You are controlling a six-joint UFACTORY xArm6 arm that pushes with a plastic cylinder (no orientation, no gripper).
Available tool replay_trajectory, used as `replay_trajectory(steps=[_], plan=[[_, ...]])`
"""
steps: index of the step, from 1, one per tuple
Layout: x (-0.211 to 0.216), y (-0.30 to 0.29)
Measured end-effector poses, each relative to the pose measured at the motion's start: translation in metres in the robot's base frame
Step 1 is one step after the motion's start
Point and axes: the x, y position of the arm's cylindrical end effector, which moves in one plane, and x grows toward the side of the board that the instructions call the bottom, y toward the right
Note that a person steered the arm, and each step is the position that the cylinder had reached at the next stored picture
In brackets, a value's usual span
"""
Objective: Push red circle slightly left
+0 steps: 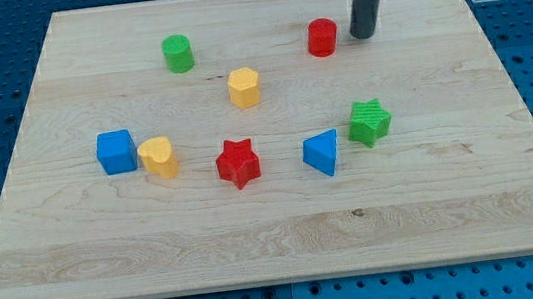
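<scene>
Scene: a pale wooden worktop (278, 249) seen from above and slightly in front, lying on a blue pegboard base, with eight small coloured blocks spread over it.
Red circle: a short upright red cylinder (322, 37) near the view's top, right of centre, standing alone on bare wood.
My tip: the lower end of a dark upright rod (363, 35), just beside the red circle on the view's right; it does not touch the block, and a sliver of wood shows between them.
Claw: there is none on this arm, only the plain rod, so nothing spreads, presses together or pinches.
Neighbours: a green circle (177, 54) well apart toward the view's left, at about the same height; a yellow block (244, 88) below and left of the red circle, near but clear of it.
Other blocks: blue cube (116, 152), second yellow block (158, 157), red star (238, 163), blue triangle (322, 152) and green star (370, 122), all in the lower half.
Handling: the red circle looks small, light and rigid; it should slide readily on smooth wood.
Contact spot: its right side, low and through the middle, since an off-centre push on a round wall would likely send it astray.
Risk: a light block may overshoot, so "slightly" calls for a short, slow push.
</scene>
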Motion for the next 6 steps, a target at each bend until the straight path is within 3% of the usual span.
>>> replay_trajectory(steps=[6], plan=[[0.001,-0.059]])
